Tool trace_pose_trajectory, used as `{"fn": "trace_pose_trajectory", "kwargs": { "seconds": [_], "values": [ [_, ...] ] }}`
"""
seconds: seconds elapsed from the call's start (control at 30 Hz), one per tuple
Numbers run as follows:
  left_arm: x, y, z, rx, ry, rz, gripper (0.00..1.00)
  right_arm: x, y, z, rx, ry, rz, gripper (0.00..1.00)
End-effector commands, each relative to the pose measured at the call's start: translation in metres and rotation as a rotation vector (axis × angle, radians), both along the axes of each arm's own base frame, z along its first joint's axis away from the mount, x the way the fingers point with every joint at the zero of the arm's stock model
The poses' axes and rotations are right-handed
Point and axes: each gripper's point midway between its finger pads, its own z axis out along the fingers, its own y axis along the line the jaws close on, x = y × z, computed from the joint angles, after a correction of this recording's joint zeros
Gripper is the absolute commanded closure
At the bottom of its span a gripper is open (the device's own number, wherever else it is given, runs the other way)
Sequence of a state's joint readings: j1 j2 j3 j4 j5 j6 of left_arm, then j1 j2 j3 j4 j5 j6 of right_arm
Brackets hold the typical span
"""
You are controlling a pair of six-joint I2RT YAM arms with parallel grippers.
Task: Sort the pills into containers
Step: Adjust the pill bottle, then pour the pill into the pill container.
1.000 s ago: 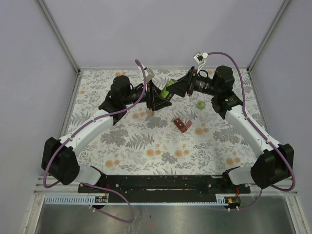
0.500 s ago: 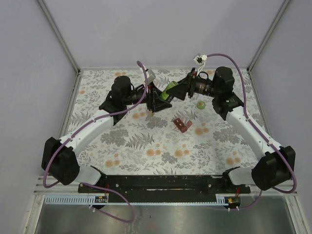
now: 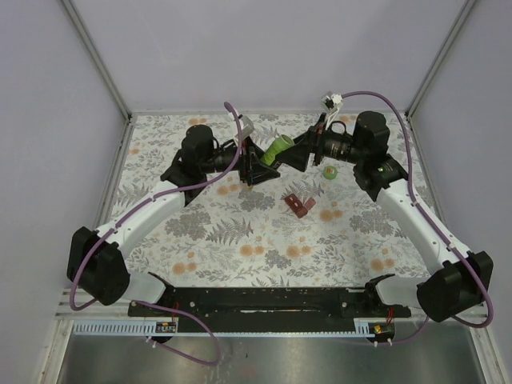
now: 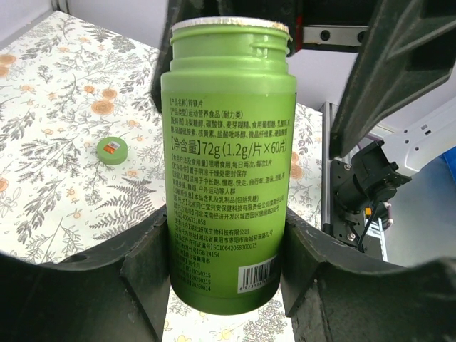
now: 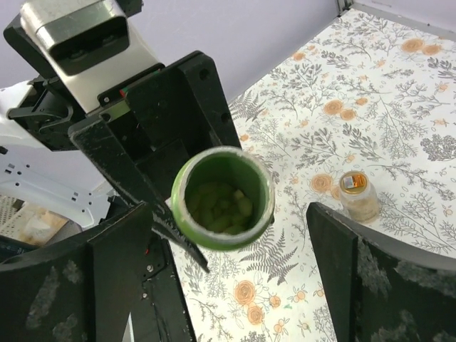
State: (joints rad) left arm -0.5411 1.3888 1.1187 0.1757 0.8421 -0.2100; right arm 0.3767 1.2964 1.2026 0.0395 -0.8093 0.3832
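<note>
The pills are a heap of pale yellowish pellets at the bottom of the green bottle, seen through its open mouth in the right wrist view. The bottle has no cap on it. It is held off the tabletop, tilted, at the far middle of the work area, with its mouth turned towards the right arm. In the left wrist view its printed label and barcode face the camera.

The left pincer is clenched on the lower part of the green bottle, one finger pressed against each side. The right pincer is released: its two fingers stand wide apart, one on either side of the bottle's mouth, and neither touches it.

The green cap lies flat on the tabletop, just beside the right arm's wrist and apart from the bottle; it also shows in the left wrist view. The small bottle, pale with an orange top, stands upright on the flowered cloth below the left pincer. The dark-red pill box sits on the tabletop nearer the arm bases than both pincers, roughly in the middle, well apart from the green bottle. Whether its lids are up or down I cannot tell.
</note>
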Motion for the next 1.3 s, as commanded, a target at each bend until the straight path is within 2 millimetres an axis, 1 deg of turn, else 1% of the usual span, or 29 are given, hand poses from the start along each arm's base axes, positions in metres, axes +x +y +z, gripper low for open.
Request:
{"fn": "trace_pose_trajectory", "kwargs": {
  "seconds": [0.0, 0.17, 0.27, 0.33, 0.37, 0.47, 0.57, 0.63, 0.7, 0.87, 1.07, 1.17, 1.27],
  "values": [
    [-0.006, 0.009, 0.028, -0.046, -0.122, -0.009, 1.00, -0.009, -0.016, 0.025, -0.042, -0.114, -0.048, 0.01],
    [-0.005, 0.015, 0.022, -0.034, -0.136, 0.004, 1.00, -0.008, -0.030, 0.027, -0.046, -0.111, -0.086, 0.01],
    [-0.006, 0.020, 0.016, -0.016, -0.155, 0.006, 1.00, -0.005, -0.049, 0.029, -0.049, -0.120, -0.135, 0.01],
    [-0.005, 0.024, 0.011, -0.002, -0.168, 0.015, 1.00, -0.004, -0.060, 0.024, -0.098, -0.136, -0.168, 0.01],
    [-0.006, 0.026, 0.007, 0.006, -0.173, 0.013, 1.00, -0.003, -0.066, 0.017, -0.143, -0.142, -0.191, 0.02],
    [-0.008, 0.030, -0.005, 0.045, -0.184, 0.012, 1.00, 0.002, -0.086, -0.013, -0.304, -0.155, -0.258, 0.02],
    [-0.012, 0.034, -0.019, 0.087, -0.246, -0.010, 1.00, 0.004, -0.101, -0.048, -0.453, -0.125, -0.269, 0.04],
    [-0.015, 0.036, -0.026, 0.102, -0.264, -0.023, 1.00, 0.003, -0.109, -0.075, -0.534, -0.073, -0.254, 0.06],
    [-0.020, 0.038, -0.037, 0.114, -0.273, -0.044, 1.00, 0.005, -0.113, -0.100, -0.595, -0.032, -0.230, 0.08],
    [-0.029, 0.037, -0.058, 0.134, -0.279, -0.090, 1.00, 0.009, -0.117, -0.149, -0.693, 0.053, -0.156, 0.16],
    [-0.039, 0.033, -0.081, 0.158, -0.289, -0.145, 1.00, 0.025, -0.118, -0.195, -0.789, 0.162, -0.078, 0.27],
    [-0.043, 0.031, -0.086, 0.164, -0.286, -0.157, 1.00, 0.032, -0.123, -0.217, -0.840, 0.207, -0.053, 0.33],
    [-0.043, 0.028, -0.090, 0.174, -0.284, -0.156, 1.00, 0.038, -0.126, -0.234, -0.874, 0.234, -0.030, 0.34]
  ]
}}
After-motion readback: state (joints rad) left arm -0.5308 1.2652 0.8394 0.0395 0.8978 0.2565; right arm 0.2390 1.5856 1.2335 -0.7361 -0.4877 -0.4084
